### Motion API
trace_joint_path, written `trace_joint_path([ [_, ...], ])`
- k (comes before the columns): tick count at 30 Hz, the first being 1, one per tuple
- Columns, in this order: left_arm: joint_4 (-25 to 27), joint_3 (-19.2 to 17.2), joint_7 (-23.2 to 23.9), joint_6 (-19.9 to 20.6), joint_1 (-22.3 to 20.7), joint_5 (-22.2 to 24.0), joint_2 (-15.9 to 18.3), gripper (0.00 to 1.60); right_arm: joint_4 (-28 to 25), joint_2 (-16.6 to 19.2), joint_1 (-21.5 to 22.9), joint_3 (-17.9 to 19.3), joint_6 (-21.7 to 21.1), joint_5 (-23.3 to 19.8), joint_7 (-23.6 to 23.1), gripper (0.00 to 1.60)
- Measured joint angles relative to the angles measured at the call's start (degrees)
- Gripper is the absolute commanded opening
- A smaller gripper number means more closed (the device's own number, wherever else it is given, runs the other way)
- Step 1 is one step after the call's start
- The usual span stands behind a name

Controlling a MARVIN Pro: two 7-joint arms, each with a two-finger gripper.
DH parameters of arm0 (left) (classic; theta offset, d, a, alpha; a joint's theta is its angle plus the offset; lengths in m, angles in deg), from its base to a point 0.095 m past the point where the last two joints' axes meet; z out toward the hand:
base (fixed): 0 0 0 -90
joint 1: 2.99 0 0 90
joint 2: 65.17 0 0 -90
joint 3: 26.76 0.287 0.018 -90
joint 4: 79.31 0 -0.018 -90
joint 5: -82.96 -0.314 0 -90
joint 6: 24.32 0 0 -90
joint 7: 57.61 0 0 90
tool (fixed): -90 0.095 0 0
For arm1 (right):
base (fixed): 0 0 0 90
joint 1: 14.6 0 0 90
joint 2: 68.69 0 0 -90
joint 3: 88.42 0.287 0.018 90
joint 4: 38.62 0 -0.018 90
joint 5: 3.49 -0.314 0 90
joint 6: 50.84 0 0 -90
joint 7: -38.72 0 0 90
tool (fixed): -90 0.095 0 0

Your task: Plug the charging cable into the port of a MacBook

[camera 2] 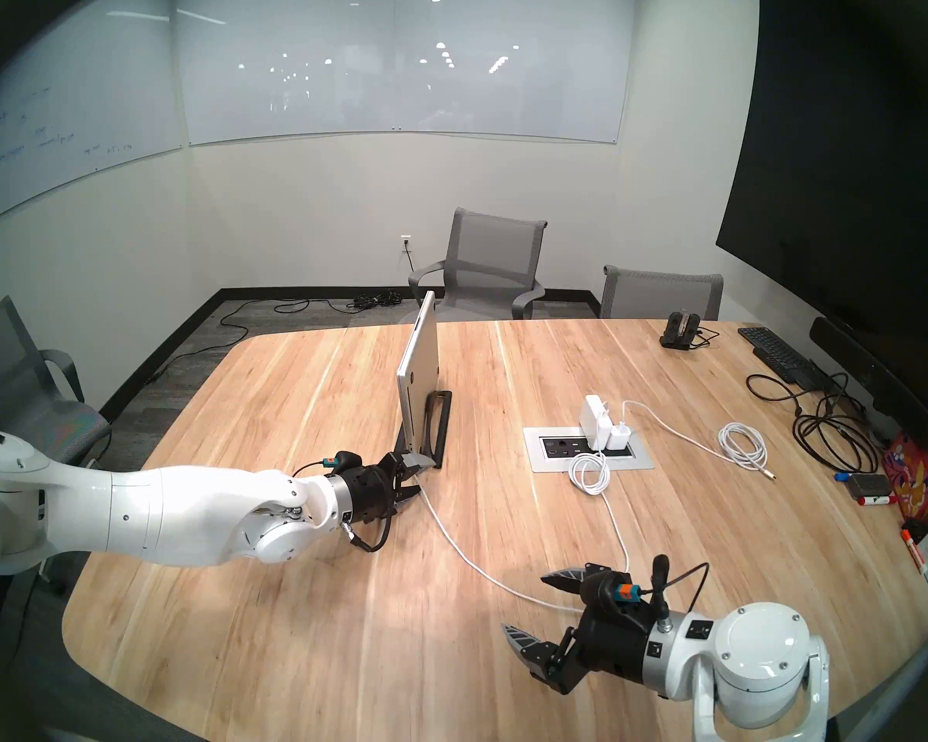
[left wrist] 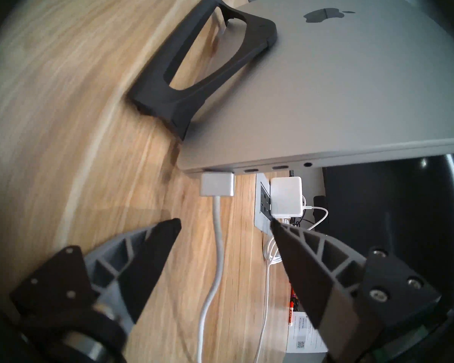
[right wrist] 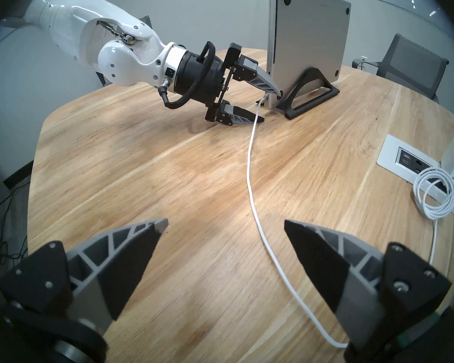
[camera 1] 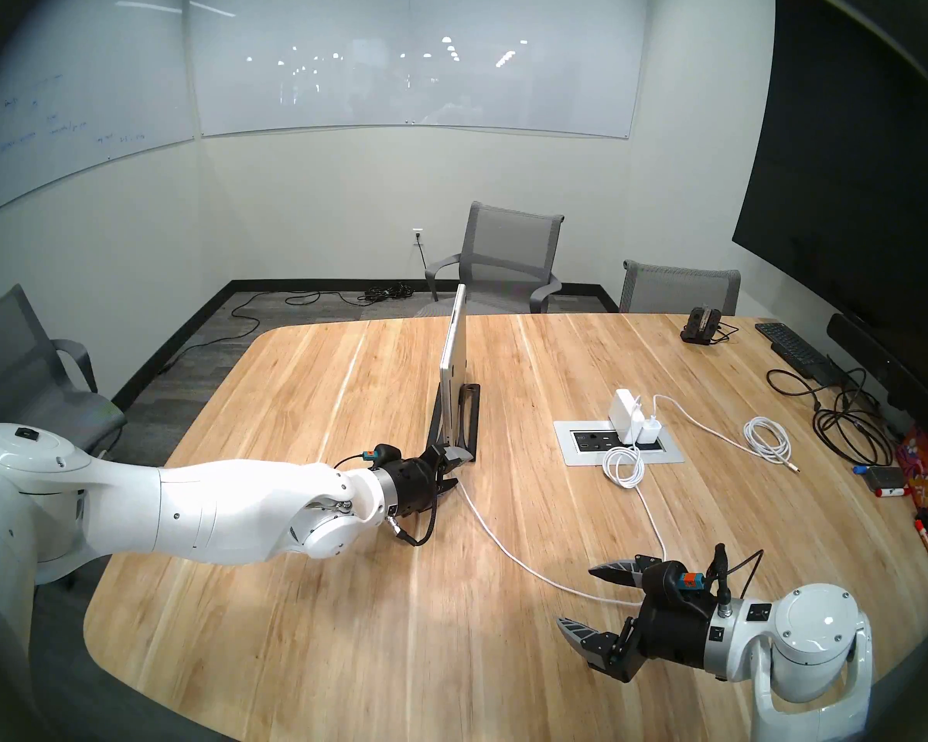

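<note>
Silver aluminium meets silver connector at the lower end of the MacBook [left wrist: 338, 92], which stands on edge in a black stand [left wrist: 202, 63] on the wooden table [camera 1: 317, 591]. The charging cable [left wrist: 216, 249] runs across the table from the white power brick [left wrist: 286, 194], and its squarish connector [left wrist: 217, 183] sits against the port at the end of the laptop's edge, apparently seated, though how deep it sits cannot be told.

The left gripper [left wrist: 226, 223] hangs just behind the connector with its fingers [left wrist: 152, 252] spread either side of the cord, touching nothing. The right gripper [right wrist: 226, 226] waits well apart, jaws wide and empty, with the cord trailing beneath it.

The step in hand looks like closing on the connector again to press it home. To do it well, the left gripper should go straight in along the cord's line, closing both fingers evenly, since a sideways brush could lever the connector off. The right arm should avoid dragging the slack.
</note>
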Motion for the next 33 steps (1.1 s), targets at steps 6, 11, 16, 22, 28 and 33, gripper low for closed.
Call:
trace_joint_path([
  [6,0.3,0.6,-0.5,-1.0,-0.4,-1.4,-0.3,1.60,0.0,0.0,0.0,0.0,0.0,0.0,0.0,1.60],
  [11,0.8,1.3,-1.2,-2.2,-0.9,-2.9,-0.4,1.60,0.0,-0.1,0.0,0.0,0.0,0.1,-0.1,1.60],
  [16,1.4,2.3,-2.1,-3.9,-1.5,-5.2,-0.6,1.60,0.0,-0.1,0.1,0.0,0.0,0.1,-0.1,1.60],
  [22,2.2,3.6,-3.5,-6.2,-2.2,-8.7,-0.9,1.60,0.1,-0.1,0.1,0.0,0.1,0.1,-0.1,1.60],
  [28,3.1,4.9,-4.8,-8.1,-2.8,-11.6,-0.9,1.60,0.1,-0.2,0.1,0.0,0.1,0.2,-0.1,1.60],
  [33,3.5,5.6,-5.5,-9.2,-3.2,-13.4,-0.8,1.60,0.1,-0.2,0.1,0.0,0.1,0.2,-0.2,1.60],
])
